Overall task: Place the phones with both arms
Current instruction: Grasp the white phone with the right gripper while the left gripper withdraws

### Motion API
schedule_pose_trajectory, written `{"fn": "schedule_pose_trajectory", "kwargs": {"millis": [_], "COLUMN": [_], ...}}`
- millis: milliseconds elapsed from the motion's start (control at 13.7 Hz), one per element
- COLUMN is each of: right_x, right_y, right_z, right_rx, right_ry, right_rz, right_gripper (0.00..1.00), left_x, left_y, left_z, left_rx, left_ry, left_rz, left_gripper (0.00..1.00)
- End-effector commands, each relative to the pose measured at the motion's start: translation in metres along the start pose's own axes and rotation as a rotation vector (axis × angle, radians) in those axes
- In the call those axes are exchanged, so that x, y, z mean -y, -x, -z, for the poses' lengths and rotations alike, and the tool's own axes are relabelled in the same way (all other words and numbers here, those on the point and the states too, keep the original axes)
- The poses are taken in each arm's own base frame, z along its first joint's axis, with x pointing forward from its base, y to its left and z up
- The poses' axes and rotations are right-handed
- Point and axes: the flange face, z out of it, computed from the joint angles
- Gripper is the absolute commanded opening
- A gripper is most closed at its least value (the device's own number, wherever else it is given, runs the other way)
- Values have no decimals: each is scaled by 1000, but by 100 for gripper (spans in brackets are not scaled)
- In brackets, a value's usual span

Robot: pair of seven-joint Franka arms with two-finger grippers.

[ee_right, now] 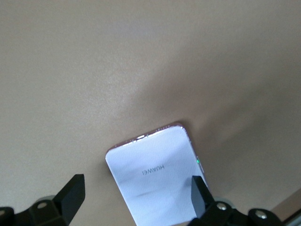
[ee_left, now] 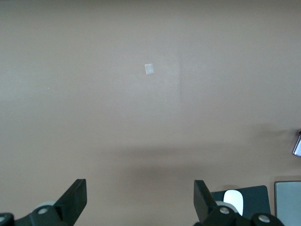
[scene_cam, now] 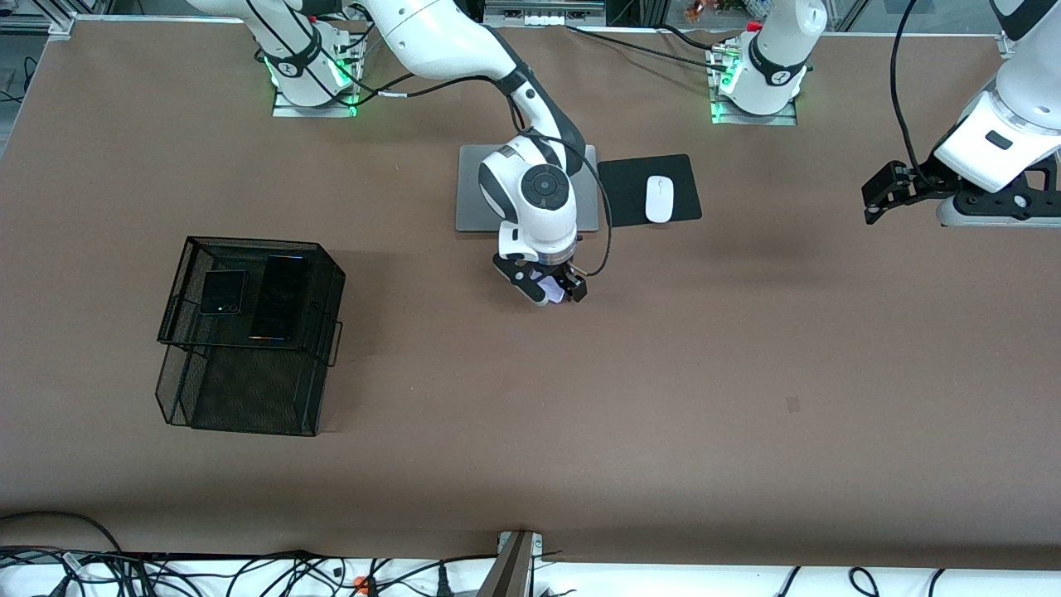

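Front view: the right gripper (scene_cam: 551, 288) is hanging released over the pale phone (scene_cam: 553, 289), near the laptop (scene_cam: 468, 189); two black phones (scene_cam: 280, 297) are lying in the mesh basket (scene_cam: 195, 249).

Left wrist view: the left gripper (ee_left: 140, 197) is waiting released above the table (ee_left: 141, 117).

Right wrist view: its fingers (ee_right: 73, 193) are straddling the pale phone (ee_right: 155, 181).

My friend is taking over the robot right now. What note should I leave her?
Right pincer: open, low around the pale phone on the table, just nearer the camera than the laptop; not gripped yet.
Left pincer: open, empty, waiting over the left arm's end of the table.
Done: small black phone and long black phone lie on the mesh rack.
Left: grasp the pale phone and place it.
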Motion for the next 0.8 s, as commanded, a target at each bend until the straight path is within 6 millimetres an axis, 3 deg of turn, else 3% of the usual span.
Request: {"fn": "schedule_pose_trajectory", "kwargs": {"millis": [0, 729], "right_x": [3, -8], "right_y": [-5, 11], "right_z": [17, -22], "right_rx": [-26, -25], "right_ry": [51, 82], "right_rz": [46, 153], "right_gripper": [100, 100], "left_x": [0, -6], "left_y": [0, -4], "left_z": [1, 8], "left_rx": [-11, -26], "left_ry": [9, 12], "left_rz": [-4, -6], "left_gripper": [100, 100]}}
